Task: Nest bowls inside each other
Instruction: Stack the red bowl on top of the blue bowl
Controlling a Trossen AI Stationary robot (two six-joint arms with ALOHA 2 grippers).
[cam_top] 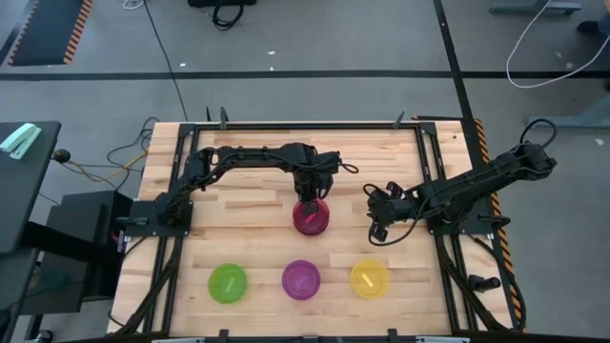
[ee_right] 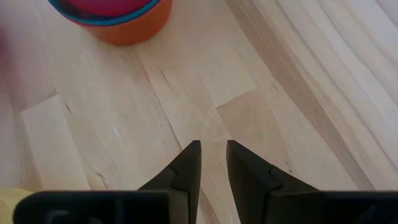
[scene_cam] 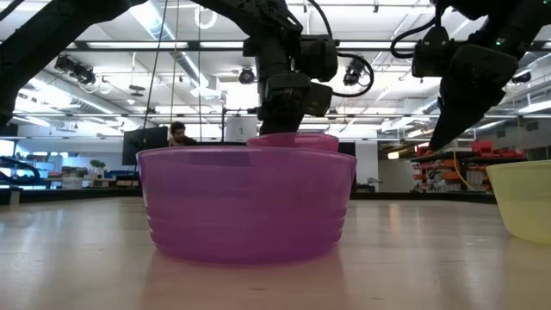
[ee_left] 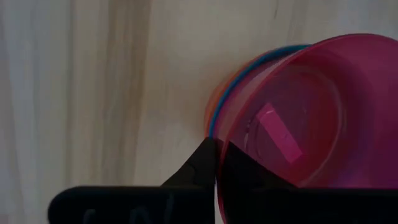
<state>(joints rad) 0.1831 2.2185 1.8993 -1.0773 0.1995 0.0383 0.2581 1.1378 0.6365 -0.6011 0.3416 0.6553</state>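
A pink bowl (cam_top: 312, 217) sits inside a blue bowl (ee_left: 249, 65), which sits in an orange bowl (ee_right: 134, 28) at mid-table. My left gripper (cam_top: 310, 193) stands over this stack from above, shut on the pink bowl's rim. The green bowl (cam_top: 228, 283), the purple bowl (cam_top: 301, 279) and the yellow bowl (cam_top: 370, 278) stand apart in a row near the table's near edge. My right gripper (cam_top: 379, 226) hovers right of the stack, over bare wood, its fingers a narrow gap apart and holding nothing. My left gripper pinches the pink bowl's rim (ee_left: 217, 134) on one side, with one finger (ee_left: 249, 177) inside the bowl and the other finger (ee_left: 199, 163) outside. The fingers come from above, pointing down. The bowl sits inside the blue and orange rims, offset toward one side.
The purple bowl (scene_cam: 247, 202) fills the foreground of the low view, with the yellow bowl (scene_cam: 525, 200) to its right. Bare wood lies between the stack and the near row. Black frame rails (cam_top: 434, 181) run along the table's left and right sides.
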